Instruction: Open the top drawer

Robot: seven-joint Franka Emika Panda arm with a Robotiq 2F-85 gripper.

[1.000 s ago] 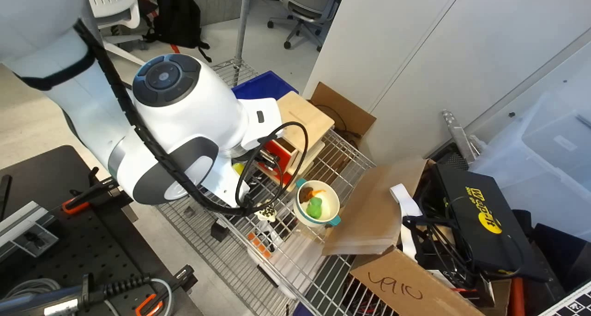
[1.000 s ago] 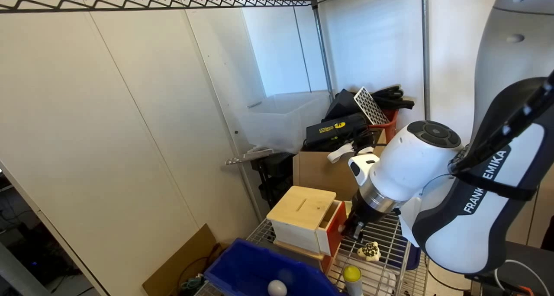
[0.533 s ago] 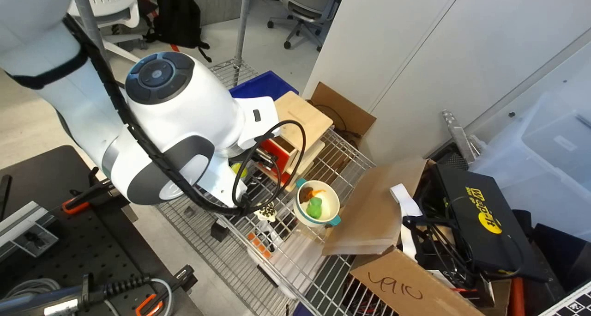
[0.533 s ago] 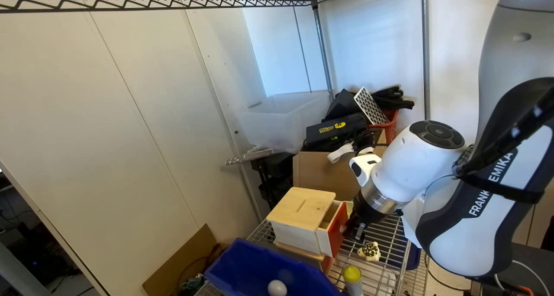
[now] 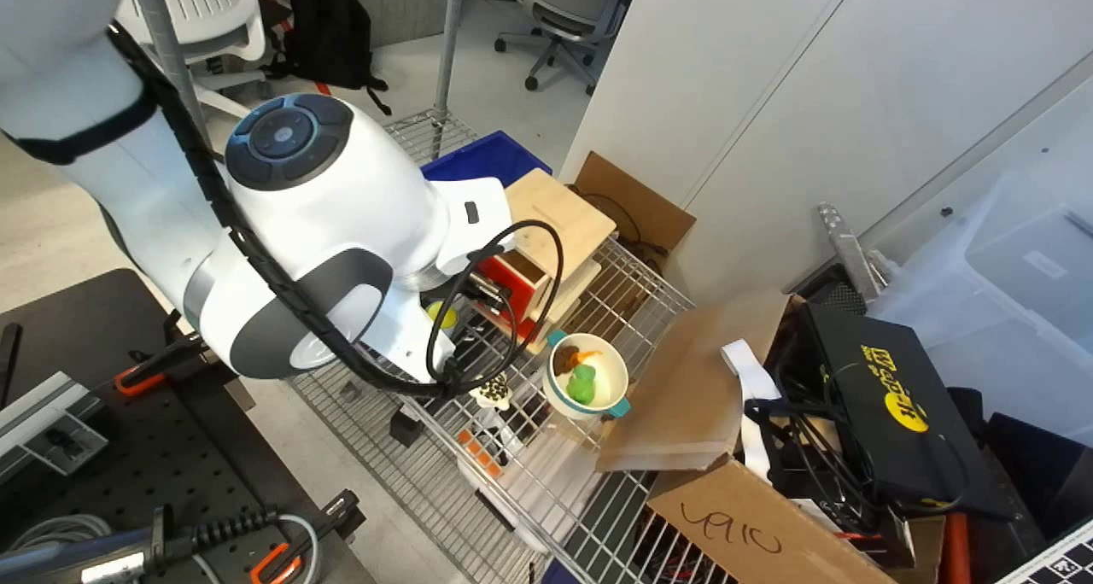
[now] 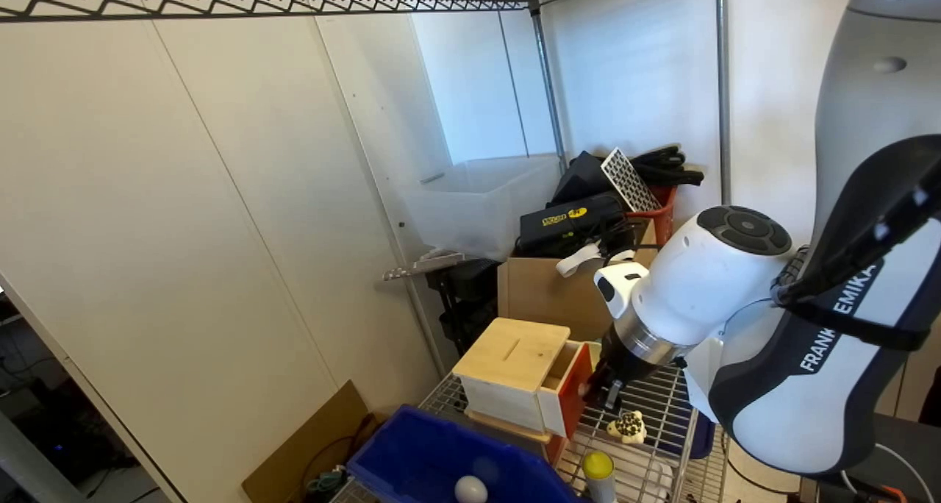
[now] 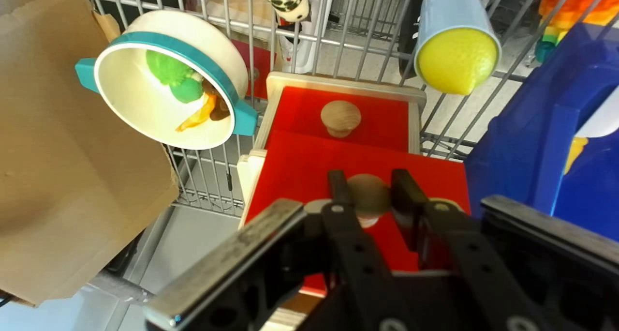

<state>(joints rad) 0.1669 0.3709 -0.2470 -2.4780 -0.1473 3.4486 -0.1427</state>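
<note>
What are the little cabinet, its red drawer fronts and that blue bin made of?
Little cabinet: probably wood, unpainted-looking, judging by its pale tan boards. Top red front and lower red front: perhaps painted wood; flat, even red. Blue bin: likely smooth plastic; uniform colour, slight sheen.

Arm (image 6: 684,290) drawn back, gripper (image 7: 370,191) moved with it, top drawer (image 6: 572,396) farther out (slightly)

The wire shelf (image 5: 632,285) carries a cabinet (image 6: 507,382), bowl (image 7: 140,103) and bin (image 6: 434,444). A toy (image 6: 627,427) and cup (image 7: 450,11) rest there too.
</note>
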